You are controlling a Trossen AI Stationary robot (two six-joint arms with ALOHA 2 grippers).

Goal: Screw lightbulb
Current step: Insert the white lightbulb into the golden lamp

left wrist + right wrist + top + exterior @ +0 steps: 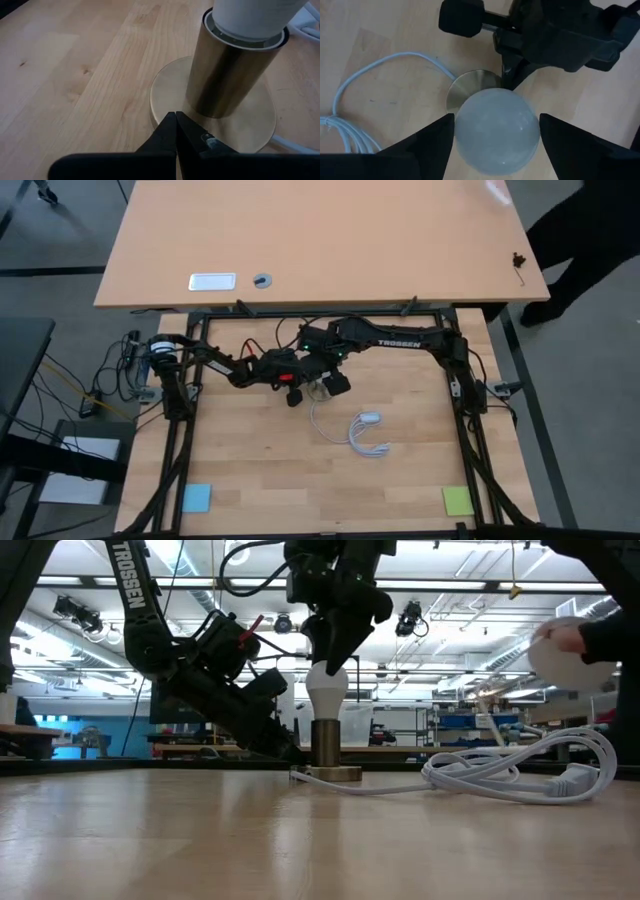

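The lightbulb is seated upright in the brass socket, straddled by the wide-spread right pincer. Left pincer, shut and empty, is pressed on the base. Squeeze evenly, twist gently.

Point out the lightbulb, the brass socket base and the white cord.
lightbulb [327,690]: low view, frosted globe.
socket base [167,95]: left wrist view, bare brass disc rim.
white cord [520,775]: low view, coiled loops on table.

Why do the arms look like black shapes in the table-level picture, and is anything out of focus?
Low view: bright ceiling lights behind silhouette the arms, while the lightbulb stays pale. Left wrist view: the socket is sharp and its brass reflects the wood. Right wrist view: the bulb looks soft.
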